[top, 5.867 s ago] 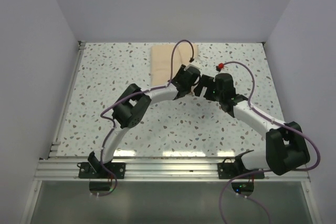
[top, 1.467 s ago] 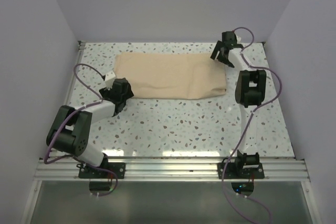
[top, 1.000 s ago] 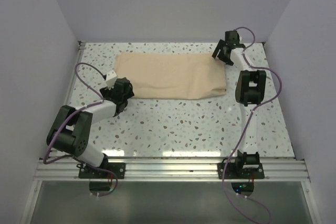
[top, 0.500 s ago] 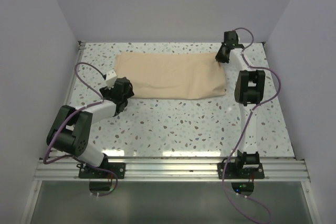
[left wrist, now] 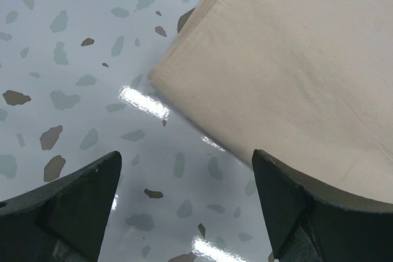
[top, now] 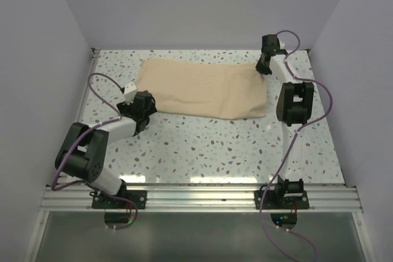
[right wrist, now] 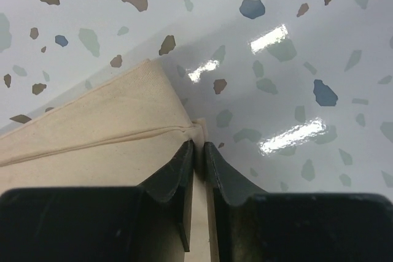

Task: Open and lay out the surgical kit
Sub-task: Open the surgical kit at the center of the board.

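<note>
The surgical kit's beige cloth wrap (top: 202,87) lies spread flat as a wide sheet across the far half of the table. My right gripper (top: 264,67) is at its far right corner, shut on that corner. In the right wrist view the jaws (right wrist: 199,145) pinch a thin fold of the cloth (right wrist: 92,133) at its seam. My left gripper (top: 144,104) stands open at the near left corner. In the left wrist view, only speckled table shows between its fingers (left wrist: 185,164). The cloth's corner (left wrist: 295,59) lies just beyond the fingertips, untouched.
The speckled table (top: 215,145) is boxed in by pale walls on three sides. A metal rail (top: 80,115) runs along its left edge and an aluminium rail (top: 196,197) along the near edge holds the arm bases. Purple cables loop off both arms.
My right gripper has shut on the cloth's far right corner, and the cloth, narrow before, now lies spread as a wide sheet. The left arm has moved left and opened its gripper.
</note>
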